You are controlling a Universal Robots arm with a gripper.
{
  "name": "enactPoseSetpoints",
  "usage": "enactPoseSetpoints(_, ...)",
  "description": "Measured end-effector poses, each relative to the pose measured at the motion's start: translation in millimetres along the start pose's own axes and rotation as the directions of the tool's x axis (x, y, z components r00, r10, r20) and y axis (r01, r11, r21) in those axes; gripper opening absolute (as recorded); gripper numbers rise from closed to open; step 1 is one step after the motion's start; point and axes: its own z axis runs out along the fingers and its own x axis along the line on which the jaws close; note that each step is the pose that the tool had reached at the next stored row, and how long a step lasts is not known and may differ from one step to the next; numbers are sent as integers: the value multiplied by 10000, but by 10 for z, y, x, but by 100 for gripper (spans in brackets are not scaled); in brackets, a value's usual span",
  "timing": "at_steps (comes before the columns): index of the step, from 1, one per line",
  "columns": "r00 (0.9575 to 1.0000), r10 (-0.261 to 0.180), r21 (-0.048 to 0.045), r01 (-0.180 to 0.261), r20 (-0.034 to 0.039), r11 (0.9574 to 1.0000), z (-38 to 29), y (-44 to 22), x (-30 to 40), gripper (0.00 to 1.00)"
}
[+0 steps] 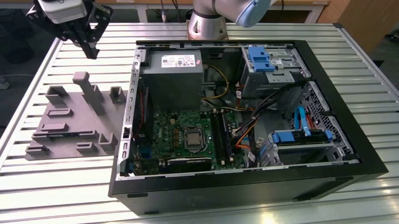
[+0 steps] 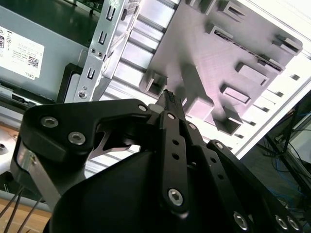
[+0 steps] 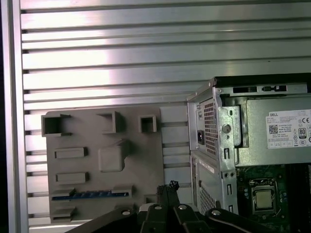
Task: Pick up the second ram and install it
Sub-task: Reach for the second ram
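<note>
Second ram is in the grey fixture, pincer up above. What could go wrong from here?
The pincer looks shut; lowered so, it would likely strike the second ram, not straddle it. Raised blocks on the grey fixture near the ram's slot could snag the pincer. The case wall stands close beside the fixture; a low carry might clip it.

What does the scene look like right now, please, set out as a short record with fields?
Gripper: black robot gripper, raised over the holder, fingers shut, holding nothing
Second ram: long dark blue-green memory stick, resting in a slot of the holder, untouched
Holder: grey plastic holder plate with raised blocks, beside the case
Case: open black computer case, green motherboard exposed
Surface: slatted metal table
</note>
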Motion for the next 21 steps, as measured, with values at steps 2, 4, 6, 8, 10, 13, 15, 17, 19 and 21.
enactPoseSetpoints(2,10000,-1,0,1,0,10000,0,-1,7,13)
enactPoseSetpoints(4,10000,0,0,0,-1,10000,-1,-1,15,13)
enactPoseSetpoints(6,10000,-1,-1,1,0,10000,0,-2,21,13)
enactPoseSetpoints(8,10000,-1,0,1,0,10000,-1,-2,28,13)
enactPoseSetpoints(10,10000,0,0,0,0,10000,-1,-3,36,13)
enactPoseSetpoints(13,10000,0,0,0,0,10000,-1,-4,47,13)
enactPoseSetpoints(15,10000,-1,0,1,-1,10000,-1,-4,54,13)
enactPoseSetpoints(17,10000,-1,0,1,0,10000,-1,-4,59,13)
enactPoseSetpoints(19,10000,0,0,0,0,10000,-1,-5,61,13)
enactPoseSetpoints(21,10000,-1,0,1,0,10000,-1,-5,61,13)
